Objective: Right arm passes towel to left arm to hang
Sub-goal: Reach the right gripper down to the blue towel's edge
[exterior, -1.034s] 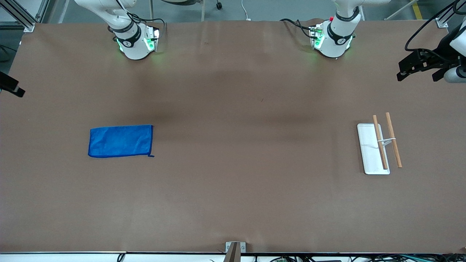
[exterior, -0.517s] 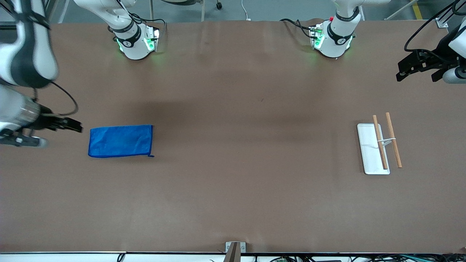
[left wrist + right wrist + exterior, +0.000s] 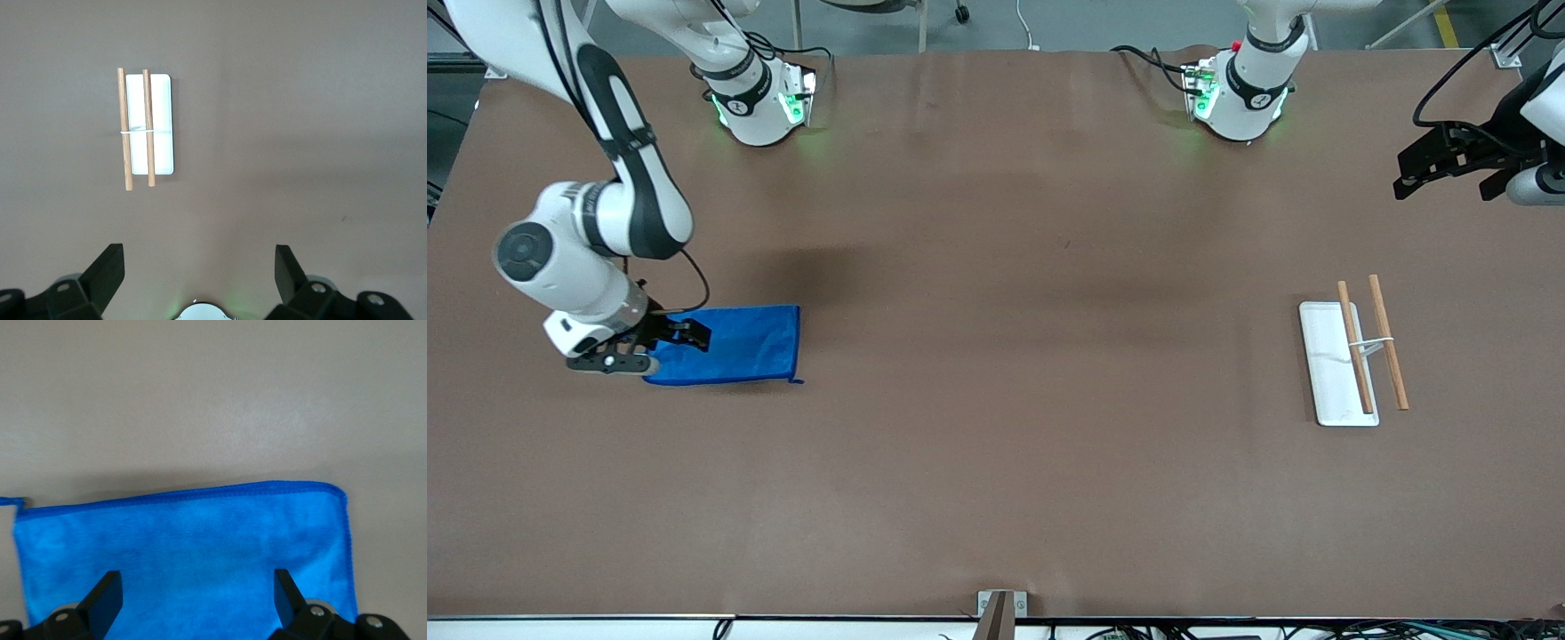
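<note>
The bright blue towel (image 3: 738, 343) lies flat on the brown table toward the right arm's end. My right gripper (image 3: 667, 349) hangs open low over the towel's short end that faces the right arm's end of the table. In the right wrist view its fingers (image 3: 107, 587) straddle the blue towel (image 3: 200, 533) with nothing gripped. My left gripper (image 3: 1449, 187) waits open up in the air over the table's edge at the left arm's end. In the left wrist view the left gripper (image 3: 198, 259) holds nothing.
A white tray (image 3: 1327, 356) carrying two wooden rods (image 3: 1389, 342) joined by a white clip stands toward the left arm's end. The left wrist view shows that tray (image 3: 162, 123) and the rods (image 3: 124, 127) from above. A metal bracket (image 3: 1000, 609) sits at the table's near edge.
The right arm has swung in from the table's end, and its open gripper now hangs over the towel's end. The towel and the left arm have not moved.
</note>
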{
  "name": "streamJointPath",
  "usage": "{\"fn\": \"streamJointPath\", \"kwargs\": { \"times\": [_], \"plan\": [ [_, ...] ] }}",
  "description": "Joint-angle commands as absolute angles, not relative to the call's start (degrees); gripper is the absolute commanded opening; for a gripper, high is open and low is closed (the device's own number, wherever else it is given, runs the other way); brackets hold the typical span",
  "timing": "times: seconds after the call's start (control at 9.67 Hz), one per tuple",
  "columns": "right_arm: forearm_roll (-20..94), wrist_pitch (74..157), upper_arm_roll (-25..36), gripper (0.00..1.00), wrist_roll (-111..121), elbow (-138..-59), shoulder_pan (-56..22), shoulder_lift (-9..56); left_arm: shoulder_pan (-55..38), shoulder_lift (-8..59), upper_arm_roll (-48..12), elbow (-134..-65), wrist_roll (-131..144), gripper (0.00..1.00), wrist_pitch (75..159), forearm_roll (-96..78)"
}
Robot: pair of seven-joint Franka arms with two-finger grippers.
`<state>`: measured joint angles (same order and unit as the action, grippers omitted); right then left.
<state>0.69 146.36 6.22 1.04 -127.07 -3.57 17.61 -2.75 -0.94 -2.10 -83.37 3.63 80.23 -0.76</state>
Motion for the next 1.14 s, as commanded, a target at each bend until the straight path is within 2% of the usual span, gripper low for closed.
{"fn": "streamJointPath", "kwargs": {
  "times": [0.0,0.31,0.52,0.62,0.72,0.83,1.03],
  "plan": [
    [-0.2,150.0,6.2,1.00,1.8,-128.2,-3.8,20.1,-3.2,-0.2,-1.8,-84.6,3.3,0.99,80.0,-1.2],
    [-0.5,154.7,6.2,0.97,1.8,-130.9,-4.2,22.2,-3.2,-0.2,-1.8,-84.7,3.2,0.99,80.0,-1.2],
    [-0.5,154.8,6.2,0.91,3.0,-132.8,-4.3,22.6,-3.2,-0.2,-1.8,-84.6,3.2,0.99,80.0,-1.1],
    [-0.5,154.8,6.2,0.80,3.3,-132.7,-4.4,22.6,-3.2,-0.2,-1.8,-84.6,3.3,0.99,80.1,-1.1],
    [-0.6,154.8,6.2,0.55,3.4,-132.6,-5.0,22.6,-3.2,-0.2,-1.8,-84.6,4.0,0.99,80.0,-1.1],
    [-0.5,154.8,6.2,0.23,3.2,-132.5,-4.9,22.6,-3.2,-0.2,-1.8,-84.6,3.2,0.99,80.0,-1.1],
    [-0.3,154.0,6.2,0.00,1.8,-132.0,-4.7,22.6,-3.2,0.4,-1.9,-84.6,3.2,1.00,79.9,-1.0]
  ]
}}
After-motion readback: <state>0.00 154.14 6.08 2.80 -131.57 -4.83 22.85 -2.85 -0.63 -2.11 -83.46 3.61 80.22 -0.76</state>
